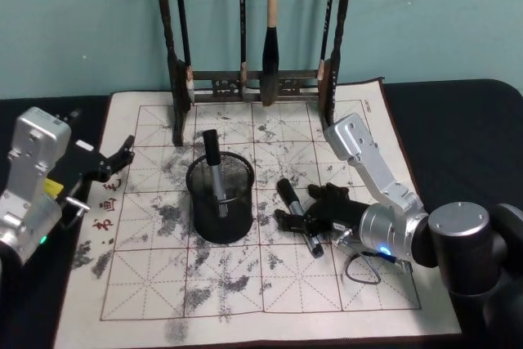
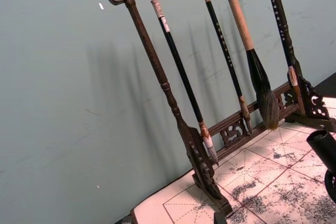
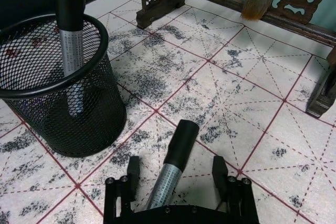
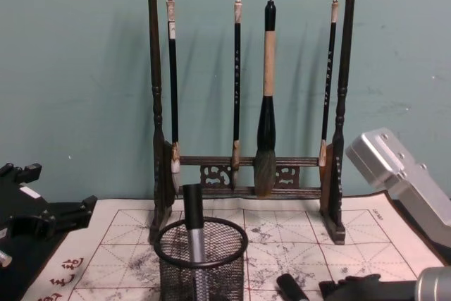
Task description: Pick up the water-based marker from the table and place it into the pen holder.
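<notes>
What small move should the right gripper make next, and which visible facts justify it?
Probably close the right gripper on the marker. It is open and low over the mat, with the marker lying between its fingers, touched by neither. Carrying it to the pen holder, which already holds another marker, needs a grip first. The left gripper sits idle at the mat's left edge.

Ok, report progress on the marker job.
Done: one marker stands in the pen holder. In hand: the right claw, open, straddles a second marker lying on the mat, not yet gripped. To do: close, lift, drop it into the holder. The left claw sits parked at the mat's left edge.
</notes>
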